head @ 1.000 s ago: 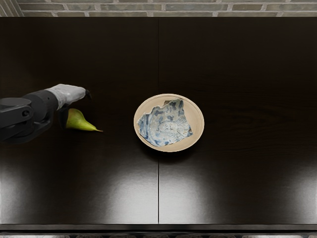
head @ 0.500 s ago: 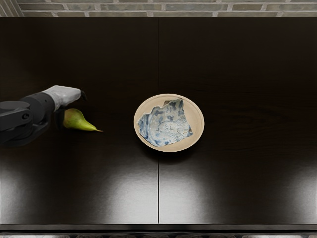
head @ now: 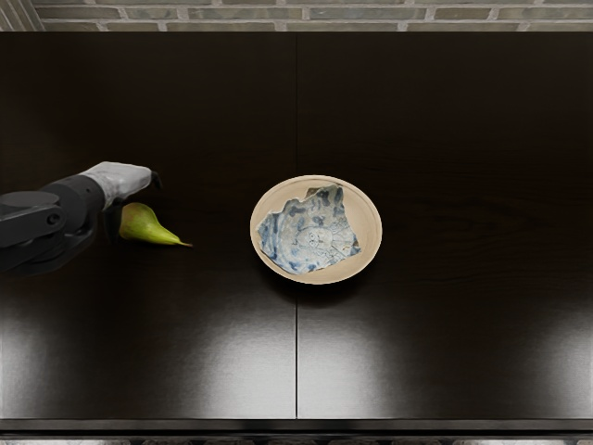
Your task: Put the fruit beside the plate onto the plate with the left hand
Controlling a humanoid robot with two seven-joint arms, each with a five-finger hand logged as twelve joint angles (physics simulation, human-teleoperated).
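Pear left of the plate, not yet on it

The green pear [head: 144, 225] is seen lying on the dark table [head: 445, 315], its tip turned toward the plate [head: 368, 219], bare tabletop between. The left hand [head: 120, 179] is held just beside its broad end; whether it is open or closed cannot be told.

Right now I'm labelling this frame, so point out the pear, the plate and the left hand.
pear [head: 142, 225], head view, green body.
plate [head: 370, 222], head view, bare cream rim.
left hand [head: 119, 178], head view, grey back.

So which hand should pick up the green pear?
Left. The left hand is right beside the pear, on the side away from the plate. No right arm shows in the head view.
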